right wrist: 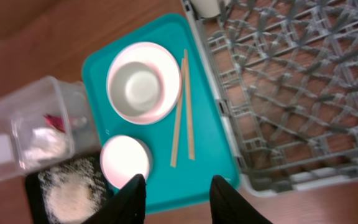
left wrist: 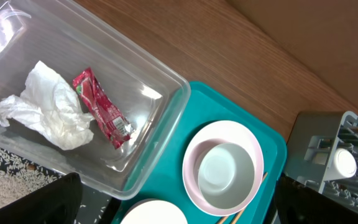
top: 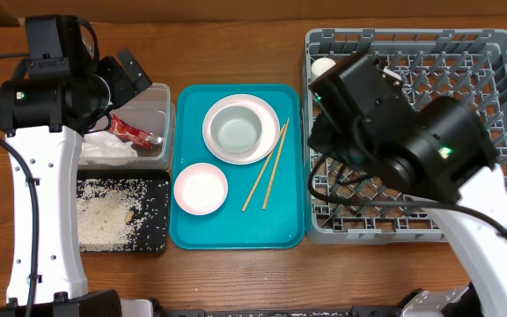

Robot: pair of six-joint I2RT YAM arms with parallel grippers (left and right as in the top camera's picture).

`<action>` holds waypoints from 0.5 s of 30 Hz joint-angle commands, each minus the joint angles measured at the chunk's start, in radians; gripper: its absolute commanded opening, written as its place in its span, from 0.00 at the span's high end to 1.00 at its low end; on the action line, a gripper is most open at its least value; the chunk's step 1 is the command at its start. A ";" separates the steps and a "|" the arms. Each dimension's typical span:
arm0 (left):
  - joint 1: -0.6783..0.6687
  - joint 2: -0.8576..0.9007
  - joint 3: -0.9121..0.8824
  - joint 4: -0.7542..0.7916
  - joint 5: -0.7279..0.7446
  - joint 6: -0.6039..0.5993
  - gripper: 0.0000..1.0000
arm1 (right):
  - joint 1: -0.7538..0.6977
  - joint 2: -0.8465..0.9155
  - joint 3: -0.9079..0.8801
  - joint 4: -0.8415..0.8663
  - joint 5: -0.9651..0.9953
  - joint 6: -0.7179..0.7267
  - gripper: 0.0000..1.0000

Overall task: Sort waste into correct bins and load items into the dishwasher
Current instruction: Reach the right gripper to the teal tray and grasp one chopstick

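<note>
Overhead, you see the wooden table (top: 236, 44): rice (top: 104, 216) in the black tray (top: 152, 231), cup (top: 323, 66) in a corner of the rack (top: 500, 40). Only the wrist views show the grip. Left wrist: wrapper (left wrist: 101, 109) and napkin (left wrist: 48, 112) in the tub (left wrist: 145, 106), left gripper (left wrist: 176, 180) wide, empty. Right wrist: right gripper (right wrist: 179, 183) wide, empty, facing the teal tray (right wrist: 207, 143).

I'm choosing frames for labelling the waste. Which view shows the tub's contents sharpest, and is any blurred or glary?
Left wrist: sharpest, red wrapper and white napkin crisp in the clear tub, small glints on its wall. Overhead: in focus, but the left arm hides part of the tub. Right wrist: soft throughout, tub contents smeared, its own fingers blurred.
</note>
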 commanded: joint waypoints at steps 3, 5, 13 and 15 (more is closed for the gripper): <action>0.002 -0.013 0.019 0.002 0.007 0.013 0.00 | 0.001 0.101 -0.246 0.137 -0.086 0.067 0.70; 0.002 -0.013 0.019 0.002 0.007 0.013 0.00 | 0.001 0.101 -0.347 0.220 -0.093 0.116 0.69; 0.002 -0.013 0.019 0.002 0.007 0.013 0.00 | 0.001 0.108 -0.618 0.591 -0.138 0.142 0.69; 0.002 -0.013 0.019 0.002 0.007 0.013 0.00 | 0.001 0.109 -0.669 0.676 -0.144 0.142 0.69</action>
